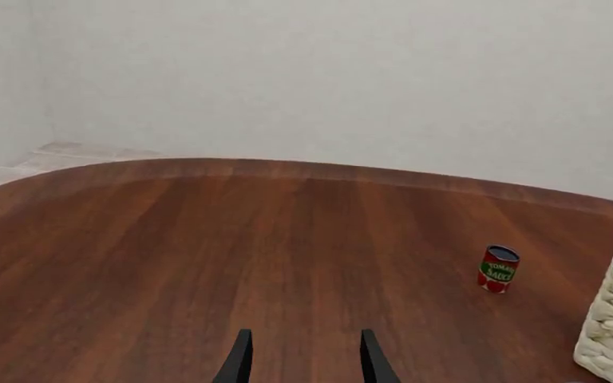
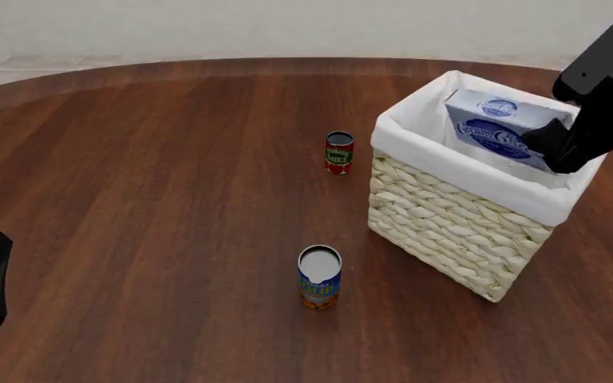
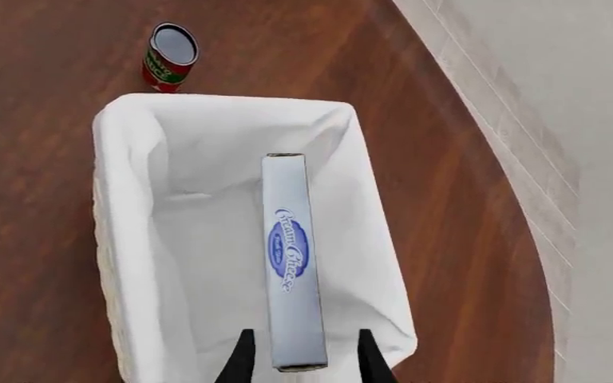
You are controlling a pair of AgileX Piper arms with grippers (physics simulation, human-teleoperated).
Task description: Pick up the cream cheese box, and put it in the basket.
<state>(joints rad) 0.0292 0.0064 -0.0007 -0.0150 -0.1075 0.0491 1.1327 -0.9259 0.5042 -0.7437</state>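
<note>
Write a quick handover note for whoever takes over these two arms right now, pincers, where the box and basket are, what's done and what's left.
Left pincer: open, holding nothing, low over bare table, away from the work.
Right pincer: open around the light blue-grey cream cheese carton, which it has let go inside the big cream wicker basket with white liner.
Done: carton picked up and put in the basket.
Left: lower a little, open the pincer to drop it in, withdraw.
The red tomato can and the blue-and-orange can stand outside the basket, left of it in the front view; leave them.
</note>
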